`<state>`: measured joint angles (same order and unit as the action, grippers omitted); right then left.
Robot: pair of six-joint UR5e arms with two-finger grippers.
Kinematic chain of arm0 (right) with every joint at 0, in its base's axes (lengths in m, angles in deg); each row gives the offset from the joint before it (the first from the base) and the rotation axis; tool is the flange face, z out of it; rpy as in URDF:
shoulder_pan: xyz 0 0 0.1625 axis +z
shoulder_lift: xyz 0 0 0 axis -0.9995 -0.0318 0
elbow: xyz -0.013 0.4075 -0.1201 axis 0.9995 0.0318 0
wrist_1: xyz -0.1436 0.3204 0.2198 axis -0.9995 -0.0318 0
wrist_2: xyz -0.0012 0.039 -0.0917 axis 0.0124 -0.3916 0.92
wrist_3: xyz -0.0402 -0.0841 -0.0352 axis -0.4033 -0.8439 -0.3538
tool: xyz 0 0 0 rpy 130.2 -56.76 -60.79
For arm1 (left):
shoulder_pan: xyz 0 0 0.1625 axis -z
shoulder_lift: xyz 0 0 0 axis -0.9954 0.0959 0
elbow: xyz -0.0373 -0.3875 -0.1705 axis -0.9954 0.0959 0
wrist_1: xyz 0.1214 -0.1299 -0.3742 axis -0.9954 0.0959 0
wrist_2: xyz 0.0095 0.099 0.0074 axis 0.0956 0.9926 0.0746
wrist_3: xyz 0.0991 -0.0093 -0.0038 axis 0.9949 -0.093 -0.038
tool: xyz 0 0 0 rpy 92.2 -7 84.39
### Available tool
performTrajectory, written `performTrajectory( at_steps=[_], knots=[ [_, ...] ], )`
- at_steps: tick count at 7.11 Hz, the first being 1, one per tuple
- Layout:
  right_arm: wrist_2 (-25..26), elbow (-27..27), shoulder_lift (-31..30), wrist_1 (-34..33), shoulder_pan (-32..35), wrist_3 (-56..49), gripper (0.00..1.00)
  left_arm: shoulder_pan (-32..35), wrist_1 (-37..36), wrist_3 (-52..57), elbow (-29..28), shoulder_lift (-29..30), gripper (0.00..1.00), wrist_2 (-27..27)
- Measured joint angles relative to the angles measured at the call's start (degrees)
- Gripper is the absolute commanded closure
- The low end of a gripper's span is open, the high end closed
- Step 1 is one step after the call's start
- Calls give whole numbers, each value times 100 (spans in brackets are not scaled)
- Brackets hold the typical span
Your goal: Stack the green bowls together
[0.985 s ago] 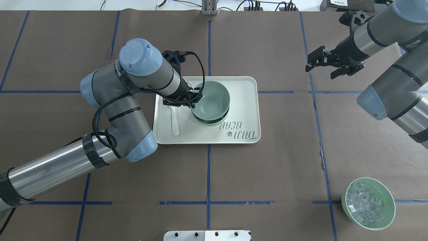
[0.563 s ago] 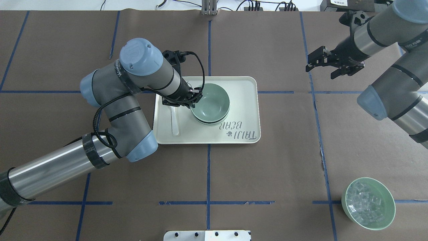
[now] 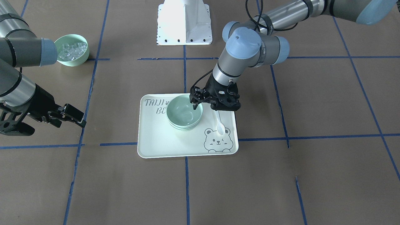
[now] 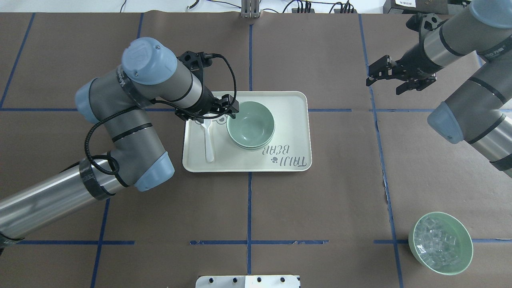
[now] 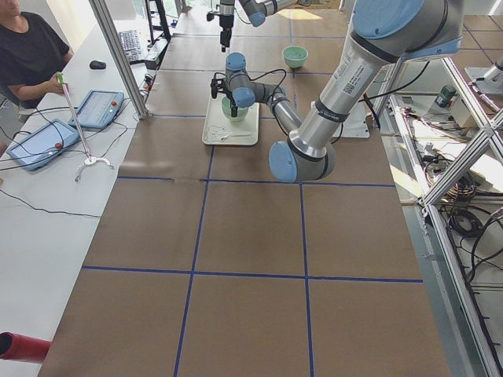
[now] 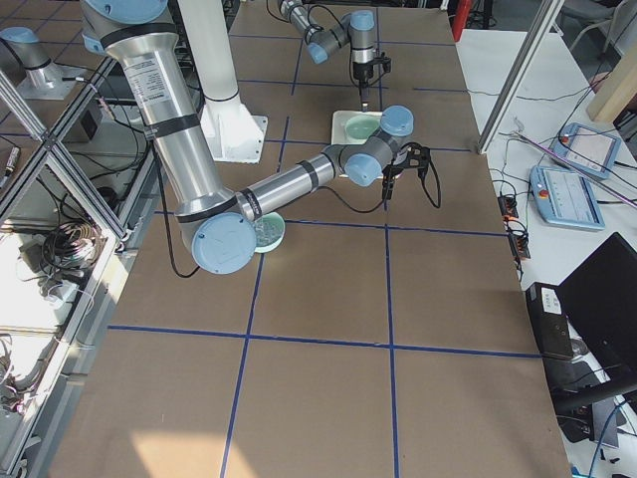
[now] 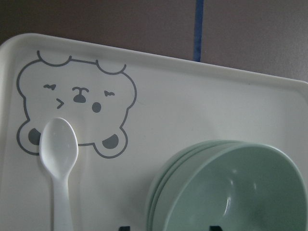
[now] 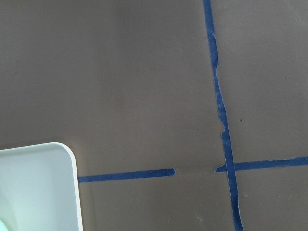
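Observation:
Three pale green bowls (image 4: 251, 125) sit nested in one stack on the cream tray (image 4: 292, 120). The stack also shows in the front view (image 3: 184, 116) and the left wrist view (image 7: 231, 192), where three rims show one inside the other. My left gripper (image 4: 229, 112) is open and empty. It hovers just above the stack's left rim and touches nothing; it also shows in the front view (image 3: 200, 101). My right gripper (image 4: 383, 86) is open and empty, held above the table far to the right of the tray.
A white plastic spoon (image 4: 208, 140) lies on the tray left of the stack, its bowl on a bear drawing (image 7: 77, 110). A green bowl of clear cubes (image 4: 441, 243) stands at the near right of the table. The tray's corner shows in the right wrist view (image 8: 48, 183).
The top bowl has dropped down into the stack. My left gripper has let go of its rim and drawn back up and to the left. The right arm has not moved.

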<state>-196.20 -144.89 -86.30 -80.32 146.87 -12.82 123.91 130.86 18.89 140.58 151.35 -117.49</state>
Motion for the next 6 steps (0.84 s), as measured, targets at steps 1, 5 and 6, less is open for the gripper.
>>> performTrajectory(
  at_steps=[1,5,6],
  knots=[
    [-12,-10,-57,-31,82,-95,0,260,-224,672,506,-391,0,-15],
    [-141,80,-897,-989,1358,-3451,0,2222,-408,4342,1211,-2369,0,-887],
    [-143,149,-926,-1553,1787,-4522,0,2962,-430,5465,1044,-2743,0,-1191]
  ],
)
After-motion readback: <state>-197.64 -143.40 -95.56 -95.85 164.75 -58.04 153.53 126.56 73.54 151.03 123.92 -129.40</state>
